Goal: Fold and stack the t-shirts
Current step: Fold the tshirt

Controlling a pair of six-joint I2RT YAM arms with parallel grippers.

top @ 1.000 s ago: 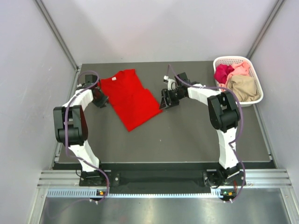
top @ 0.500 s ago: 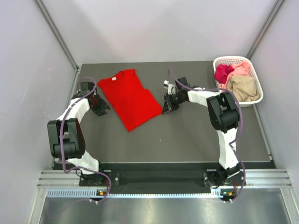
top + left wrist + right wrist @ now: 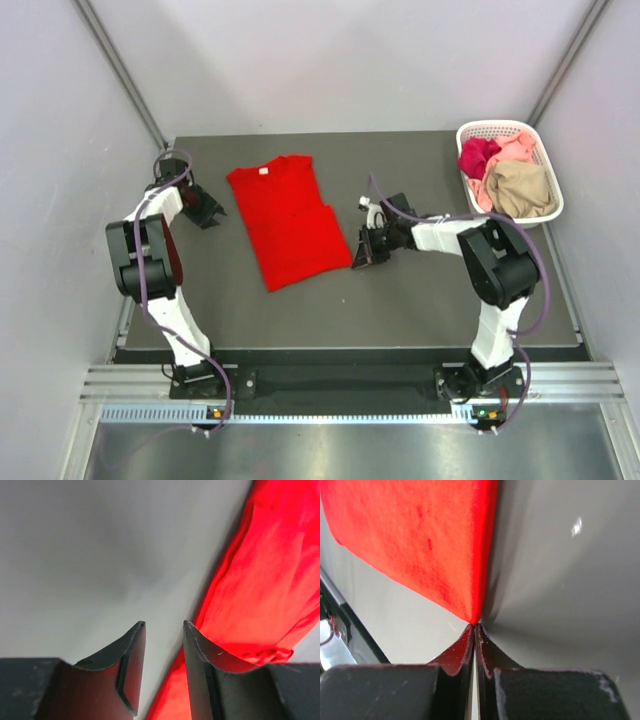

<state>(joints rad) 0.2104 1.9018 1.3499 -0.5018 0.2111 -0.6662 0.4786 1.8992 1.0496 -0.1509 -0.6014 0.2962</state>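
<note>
Red t-shirt [image 3: 285, 222] is spread out on the table [image 3: 430, 290], well left of the white basket [image 3: 495, 125]. Right gripper [image 3: 475, 626] is pinched tight on its near, basket-side hem corner, I'd guess to tug the cloth smooth before folding. Left gripper [image 3: 162, 625] sits on the shirt's side away from the basket, fingers spread, nothing in them, just off the sleeve. Farther back, the other shirts [image 3: 520, 188] are bunched inside the basket.

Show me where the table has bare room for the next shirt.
Bare dark tabletop lies between the right gripper and the white lattice basket, and along the near edge below the bright red t-shirt. Crowded: the left strip beside the left gripper.
</note>
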